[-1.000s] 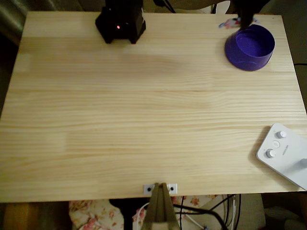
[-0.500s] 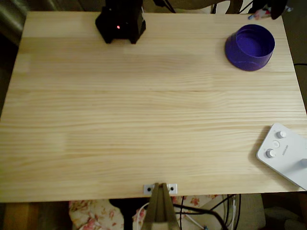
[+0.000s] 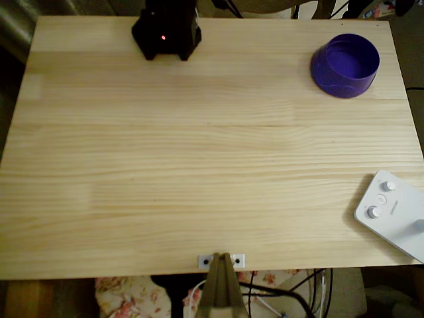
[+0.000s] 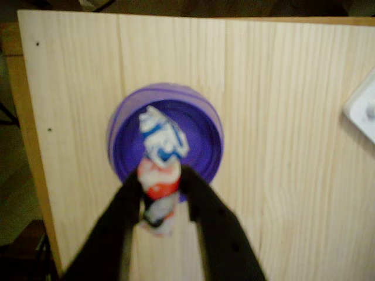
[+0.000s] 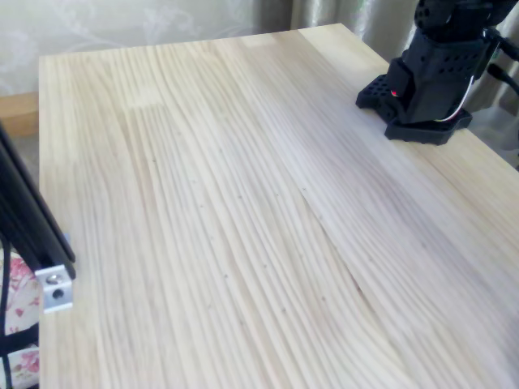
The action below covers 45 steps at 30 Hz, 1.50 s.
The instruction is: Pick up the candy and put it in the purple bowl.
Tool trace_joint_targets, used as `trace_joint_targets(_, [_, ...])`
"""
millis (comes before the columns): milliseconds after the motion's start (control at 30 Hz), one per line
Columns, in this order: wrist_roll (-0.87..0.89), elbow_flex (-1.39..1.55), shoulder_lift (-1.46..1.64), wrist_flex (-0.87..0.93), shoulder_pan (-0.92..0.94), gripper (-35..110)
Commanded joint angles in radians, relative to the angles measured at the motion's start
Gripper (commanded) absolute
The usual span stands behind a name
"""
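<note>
Looks like a home: pale pine table [image 3: 199, 152], floral fabric [image 3: 126, 295] under its near edge, patterned curtain [image 5: 122, 20] behind.

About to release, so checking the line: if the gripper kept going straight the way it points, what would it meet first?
Judging by the wrist view, the purple bowl: the gripper, shut on the candy, points at its inside. Height above it is unclear.
</note>
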Motion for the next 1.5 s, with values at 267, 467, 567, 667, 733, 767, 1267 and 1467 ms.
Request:
trace_joint_targets(267, [-0.025, -0.081, -0.005, -0.032, 0.028, 2])
trace_joint_targets(467, [-0.025, -0.023, 0.017, -0.044, 0.031, 3])
trace_joint_targets(567, [-0.023, 0.006, 0.034, -0.051, 0.031, 3])
trace_joint_targets(667, [-0.021, 0.032, 0.046, -0.054, 0.029, 4])
trace_joint_targets(733, [-0.02, 0.054, 0.058, -0.058, 0.028, 4])
trace_joint_targets(767, [-0.02, 0.066, 0.066, -0.061, 0.028, 5])
trace_joint_targets(1267, [-0.038, 0.161, 0.13, -0.067, 0.049, 13])
trace_joint_targets(1467, [-0.041, 0.153, 0.152, -0.06, 0.055, 16])
